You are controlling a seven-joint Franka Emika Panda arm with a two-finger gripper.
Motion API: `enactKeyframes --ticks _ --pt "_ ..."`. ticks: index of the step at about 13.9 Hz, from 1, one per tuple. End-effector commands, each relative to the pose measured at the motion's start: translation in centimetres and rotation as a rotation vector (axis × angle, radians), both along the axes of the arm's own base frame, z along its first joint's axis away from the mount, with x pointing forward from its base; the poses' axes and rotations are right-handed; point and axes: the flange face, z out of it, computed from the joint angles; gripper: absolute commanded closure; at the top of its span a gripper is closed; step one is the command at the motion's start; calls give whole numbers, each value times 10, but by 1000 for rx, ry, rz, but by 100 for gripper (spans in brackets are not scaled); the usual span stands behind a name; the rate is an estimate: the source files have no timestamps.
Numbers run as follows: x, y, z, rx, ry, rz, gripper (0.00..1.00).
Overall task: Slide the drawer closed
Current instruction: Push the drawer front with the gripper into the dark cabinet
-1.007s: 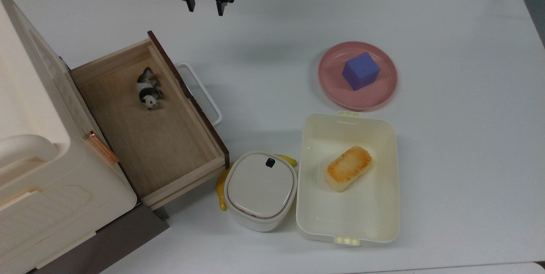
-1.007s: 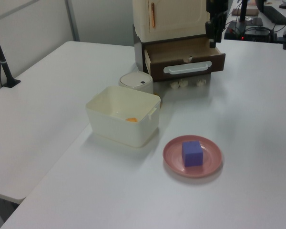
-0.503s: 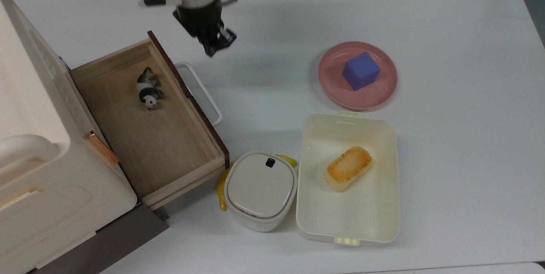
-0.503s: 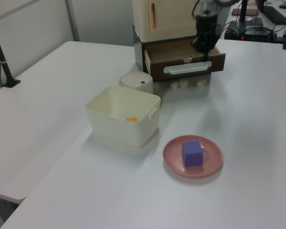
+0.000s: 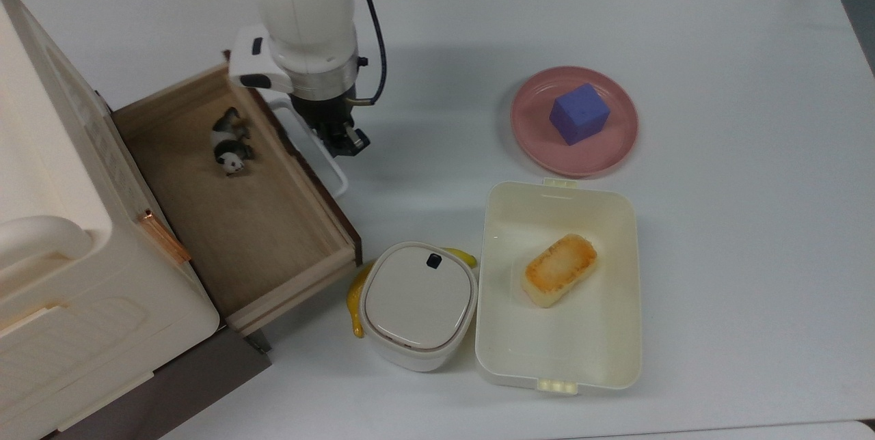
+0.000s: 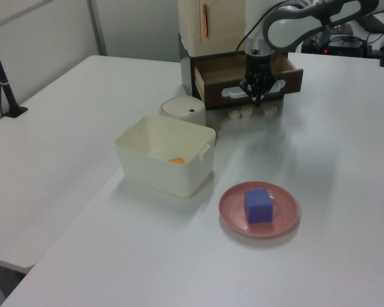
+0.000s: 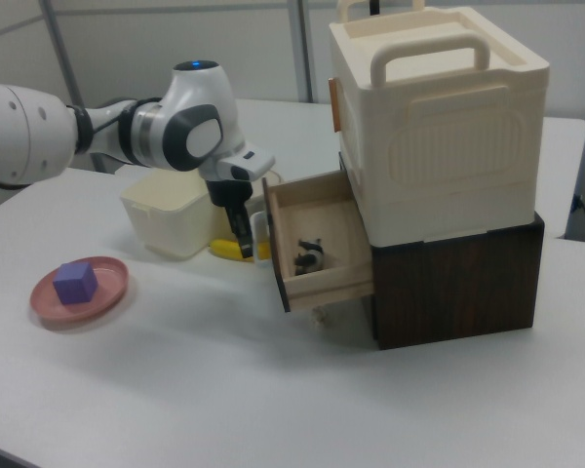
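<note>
Top view shows the gripper (image 5: 340,141) down at the white loop handle (image 5: 327,165) of the drawer (image 5: 273,255), where a second ago it hung high near the table's far edge and half a second ago it was partway down, short of the handle. Its dark fingers look drawn close together, tips at the outer bar of the handle, though whether they clamp the bar or merely press against it cannot be told. The drawer remains pulled well out of the cream cabinet (image 5: 61,303), but its dark front panel now sits slightly nearer the cabinet than before, and the panda figurine (image 5: 229,146) inside has shifted with it toward the top view's left. In the left view the gripper (image 6: 257,96) stands in front of the dark front panel, over the handle. In the right view the arm reaches in from the right view's left and the gripper (image 7: 242,232) points down just beside the drawer's (image 7: 322,278) front. Everything else lies as before: the pink plate (image 5: 540,146) with the purple cube (image 5: 579,113), the cream container (image 5: 615,358) holding the toasted piece (image 5: 560,270), and the small lidded white box (image 5: 418,303) over the banana (image 5: 355,300).
</note>
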Motion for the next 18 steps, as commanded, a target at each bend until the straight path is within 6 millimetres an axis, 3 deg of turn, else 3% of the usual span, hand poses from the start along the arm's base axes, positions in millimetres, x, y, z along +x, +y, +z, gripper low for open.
enactKeyframes --ticks 1,8,12,13,15,16,17,18 --pt "12 -50 5 -60 -131 -63 98" --pt "19 -106 33 -126 -337 -121 95" --pt "21 -112 53 -140 -392 -122 90" --pt "17 -110 66 -142 -392 -92 79" --pt "2 -97 75 -126 -285 35 68" --pt "-7 -88 81 -107 -214 121 54" --pt "-17 -66 85 -71 -144 220 16" --pt "-33 -41 93 -34 -51 341 0"
